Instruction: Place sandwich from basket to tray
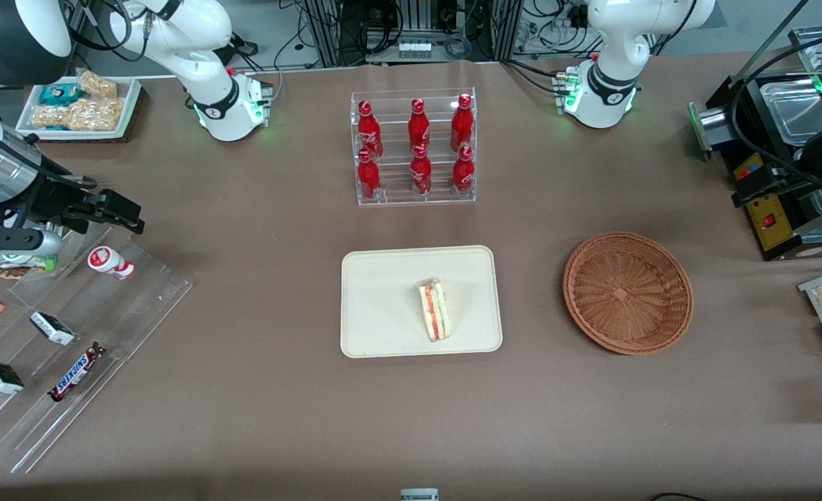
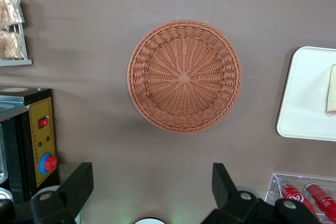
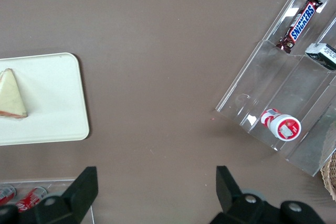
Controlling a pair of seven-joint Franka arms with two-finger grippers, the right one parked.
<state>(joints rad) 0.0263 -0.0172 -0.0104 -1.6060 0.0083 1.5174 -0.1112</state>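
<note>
Small triangular wrapped sandwich (image 1: 434, 310) lies on the cream rectangular plastic tray (image 1: 383, 306); soft, light, best gripped across its flat faces. Gripper (image 2: 152, 190) fingers wide open, empty, above reddish-brown wicker basket (image 2: 184, 75).

Six red bottles (image 1: 416, 148), one sandwich (image 1: 434, 309), one tray (image 1: 383, 299), one basket (image 1: 627, 292), two hands (image 2: 152, 182).

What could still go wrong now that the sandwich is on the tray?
Not much, probably. The sandwich stands on its edge on the tray, so a bump might tip it flat. It also sits about in the middle, so only a big shove could push it off. The gripper is open, high above the empty basket, so a low pass might nudge it.
</note>
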